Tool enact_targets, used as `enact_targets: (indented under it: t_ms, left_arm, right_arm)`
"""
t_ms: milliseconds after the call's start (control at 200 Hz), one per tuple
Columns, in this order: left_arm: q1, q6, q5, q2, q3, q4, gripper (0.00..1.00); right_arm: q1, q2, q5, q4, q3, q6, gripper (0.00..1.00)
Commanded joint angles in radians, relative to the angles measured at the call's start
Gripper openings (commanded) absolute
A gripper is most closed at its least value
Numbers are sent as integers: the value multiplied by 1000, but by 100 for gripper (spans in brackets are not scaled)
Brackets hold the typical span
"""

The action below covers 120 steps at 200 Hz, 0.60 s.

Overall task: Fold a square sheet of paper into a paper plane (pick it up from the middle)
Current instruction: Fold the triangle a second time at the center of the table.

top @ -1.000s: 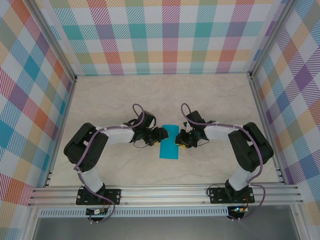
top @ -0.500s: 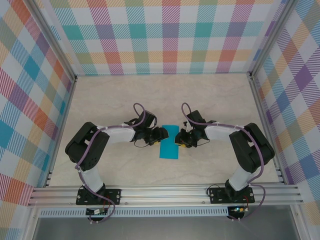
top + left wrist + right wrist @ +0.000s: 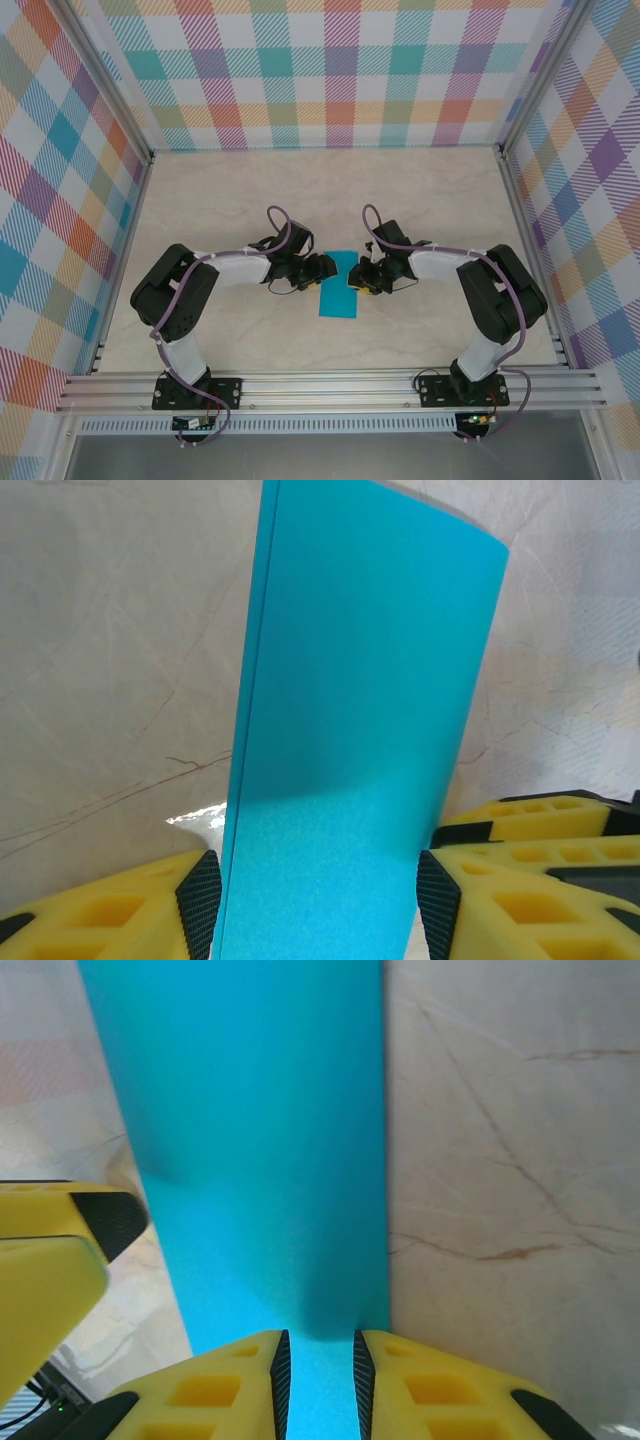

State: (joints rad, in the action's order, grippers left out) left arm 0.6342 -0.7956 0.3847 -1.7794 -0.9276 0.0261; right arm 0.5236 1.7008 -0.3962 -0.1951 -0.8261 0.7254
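The sheet (image 3: 339, 285) lies flat on the table (image 3: 250, 190) as a narrow teal rectangle. The left wrist view shows a doubled long edge on it, so I judge the first fold in half is made. No nose corners are turned in and there are no wings or point, so most of the plane is yet to do. The sheet sits directly between the two grippers, its long sides facing them. The left gripper (image 3: 322, 268) is at the sheet's left edge with its jaws spread wide. From its own camera the sheet (image 3: 350, 730) runs forward from between the fingers, which span its width. I cannot tell whether they touch it; nothing is clamped. The right gripper (image 3: 360, 280) is at the opposite edge. Its jaws are drawn almost together, leaving a thin slit with teal showing through. The sheet (image 3: 260, 1160) stretches ahead of and beneath that slit, so it seems poised over or pressing the paper rather than pinching it.
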Motion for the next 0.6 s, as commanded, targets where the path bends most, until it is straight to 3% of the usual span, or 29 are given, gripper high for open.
enact_targets:
  t_ms: [0, 595]
  left_arm:
    - [5, 15, 7, -4, -21, 18, 57]
    - [10, 18, 41, -5, -27, -2, 58]
  right_arm:
    - [0, 16, 26, -13, 15, 4, 25]
    - [-5, 6, 20, 30, 64, 13, 26]
